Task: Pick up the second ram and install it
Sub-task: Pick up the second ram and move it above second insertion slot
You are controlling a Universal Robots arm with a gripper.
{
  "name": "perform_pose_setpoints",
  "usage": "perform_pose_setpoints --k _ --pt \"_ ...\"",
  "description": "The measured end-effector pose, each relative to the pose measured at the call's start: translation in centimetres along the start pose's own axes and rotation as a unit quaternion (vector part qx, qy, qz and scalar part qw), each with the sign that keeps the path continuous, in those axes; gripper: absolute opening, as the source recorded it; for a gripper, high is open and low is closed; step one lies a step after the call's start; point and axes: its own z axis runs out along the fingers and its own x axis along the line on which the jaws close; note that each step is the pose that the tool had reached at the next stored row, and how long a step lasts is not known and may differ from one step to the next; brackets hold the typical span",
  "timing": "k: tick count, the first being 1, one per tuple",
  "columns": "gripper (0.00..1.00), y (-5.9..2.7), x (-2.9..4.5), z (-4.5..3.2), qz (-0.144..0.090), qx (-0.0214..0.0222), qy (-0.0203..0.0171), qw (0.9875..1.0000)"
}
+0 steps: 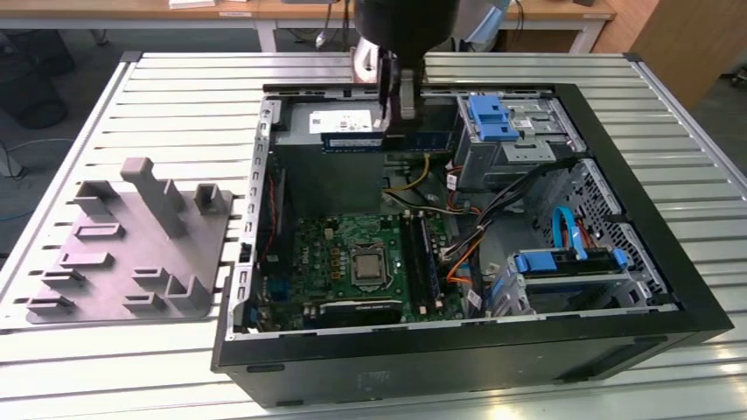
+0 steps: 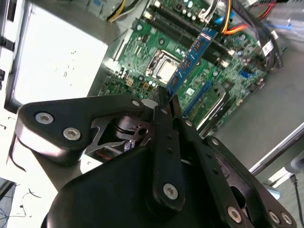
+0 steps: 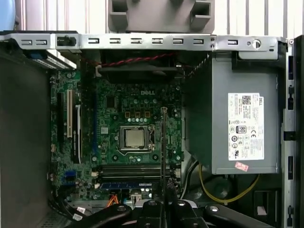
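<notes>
Second ram [image 1: 386,141] hangs pinched in the end effector [image 1: 394,125], whose fingers we see pressed together on the stick's upper edge. In the exterior view it is held level above the open case [image 1: 653,219], over the end where the power supply [image 1: 332,118] sits, and well clear of the motherboard [image 1: 350,262] below. We can make out its blue board and dark chips.

In the second wrist view the second ram [image 2: 192,59] runs out from between the black fingers [image 2: 167,142], with the green board and the processor socket [image 2: 164,66] behind it. In the first wrist view we meet the stick edge-on, a thin dark line [image 3: 164,142] rising from the end effector [image 3: 164,202] and crossing the board just beside the socket [image 3: 134,137]. The memory slots [image 3: 128,170] lie near the end effector in that view, and one of them seems to carry a blue stick [image 3: 126,185]; we cannot tell more about it.

The grey tray [image 1: 129,254] with upright posts rests on the slatted desk [image 1: 175,87], beside the case on the exterior view's left. Coloured cables [image 1: 456,254] run across the inside of the case near the drive bays [image 1: 508,122].
</notes>
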Motion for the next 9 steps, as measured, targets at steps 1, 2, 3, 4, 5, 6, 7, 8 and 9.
perform_pose_setpoints --k 1,2,3,4,5,6,7,8,9 --pt "0.14 -0.32 -0.04 0.01 0.000 0.0000 0.0000 1.0000" --pt "0.14 -0.63 -0.08 0.02 0.000 -0.0001 0.0000 1.0000" --pt "0.14 -0.93 -0.12 0.02 0.000 -0.0001 0.0000 1.0000" --pt "0.14 -1.22 -0.16 0.03 0.000 -0.0002 0.0000 1.0000" --pt "0.14 -1.50 -0.20 0.04 0.000 -0.0002 0.0000 1.0000" --pt "0.14 -1.77 -0.23 0.05 0.000 -0.0003 0.0000 1.0000" --pt "0.14 -2.02 -0.26 0.06 0.000 -0.0003 0.0000 1.0000" --pt "0.14 -2.29 -0.29 0.06 0.000 -0.0003 0.0000 1.0000" --pt "0.14 -2.52 -0.32 0.07 0.000 -0.0003 0.0000 1.0000"
